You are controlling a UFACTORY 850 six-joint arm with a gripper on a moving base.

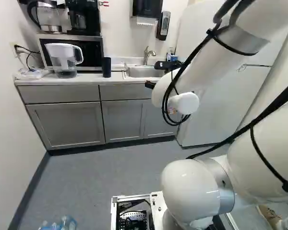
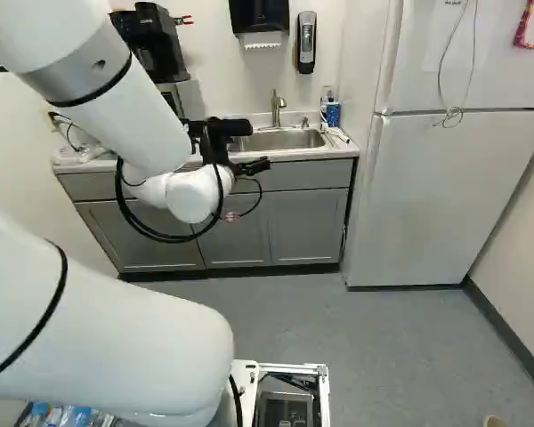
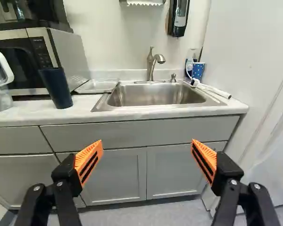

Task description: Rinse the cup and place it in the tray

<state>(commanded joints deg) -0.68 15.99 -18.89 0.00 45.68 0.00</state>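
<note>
My gripper (image 2: 252,166) reaches toward the counter front in the right base view. In the wrist view the gripper (image 3: 147,142) stands wide open, its orange pads apart, nothing between them. Ahead on the counter, a dark blue cup (image 3: 55,87) stands upright beside the microwave; it also shows as a dark cup (image 1: 106,67) in the left base view. A shallow clear tray (image 3: 98,86) lies between that cup and the sink (image 3: 155,95). The faucet (image 3: 152,66) rises behind the basin. No water is visibly running.
A water pitcher (image 1: 64,58) stands before the microwave (image 3: 30,55). Right of the sink are a dotted blue cup (image 3: 198,70) and a white brush-like tool (image 3: 212,89). The counter edge (image 3: 132,116) and cabinets lie ahead; a fridge (image 2: 436,196) stands right.
</note>
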